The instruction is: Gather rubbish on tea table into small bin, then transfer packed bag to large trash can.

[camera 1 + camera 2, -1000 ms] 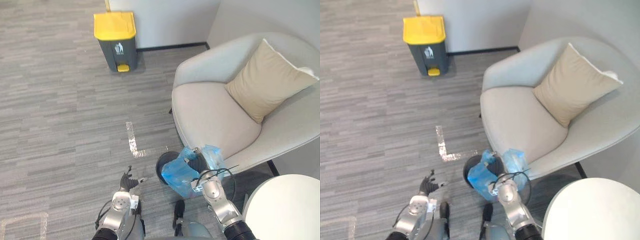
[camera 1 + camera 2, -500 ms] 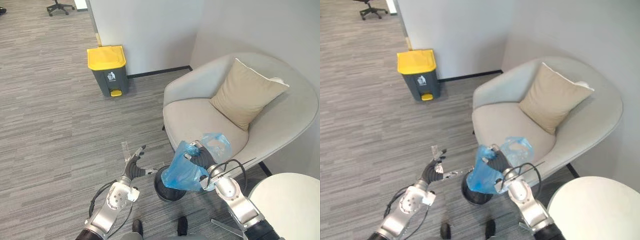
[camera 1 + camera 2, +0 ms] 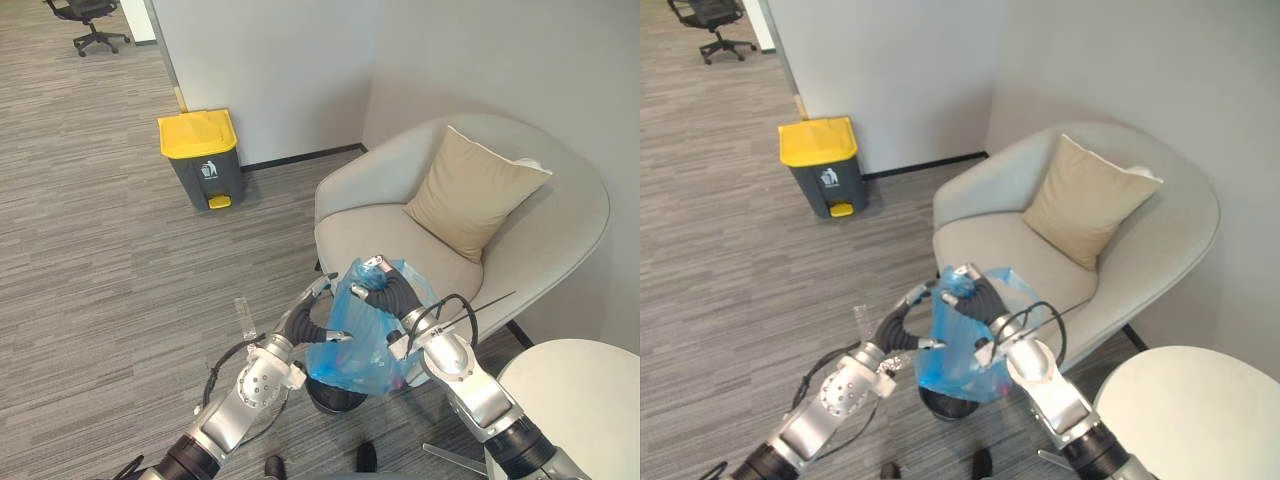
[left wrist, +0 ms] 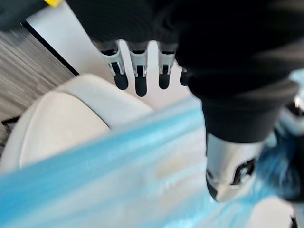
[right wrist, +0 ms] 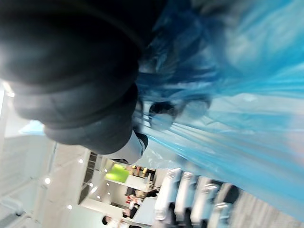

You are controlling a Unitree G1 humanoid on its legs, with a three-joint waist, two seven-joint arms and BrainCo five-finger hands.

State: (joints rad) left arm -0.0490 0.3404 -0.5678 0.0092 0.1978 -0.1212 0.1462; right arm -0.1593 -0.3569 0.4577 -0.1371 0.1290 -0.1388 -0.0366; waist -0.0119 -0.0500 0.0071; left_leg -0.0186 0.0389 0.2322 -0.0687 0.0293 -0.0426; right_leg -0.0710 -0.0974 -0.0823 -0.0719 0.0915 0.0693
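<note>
A filled blue plastic bag point(image 3: 358, 345) hangs in the air above the small black bin point(image 3: 335, 398), which stands on the carpet by the armchair. My right hand point(image 3: 388, 296) is shut on the bag's gathered top; the right wrist view has the bunched blue plastic point(image 5: 228, 95) running into that fist. My left hand point(image 3: 304, 321) is open beside the bag's left flank, its straight fingers point(image 4: 137, 71) spread and its thumb point(image 4: 232, 166) resting against the blue plastic point(image 4: 118, 175). The large grey trash can with a yellow lid point(image 3: 202, 158) stands by the far wall, lid down.
A pale armchair point(image 3: 400, 235) with a beige cushion point(image 3: 472, 192) sits right behind the bag. The round white table point(image 3: 575, 400) is at the lower right. Open grey carpet point(image 3: 110, 270) stretches between me and the trash can. An office chair point(image 3: 88, 12) stands far back.
The camera has tilted up. My right hand has lifted the bag out of the small bin. My left hand has risen from about table-top height to the bag's side.
</note>
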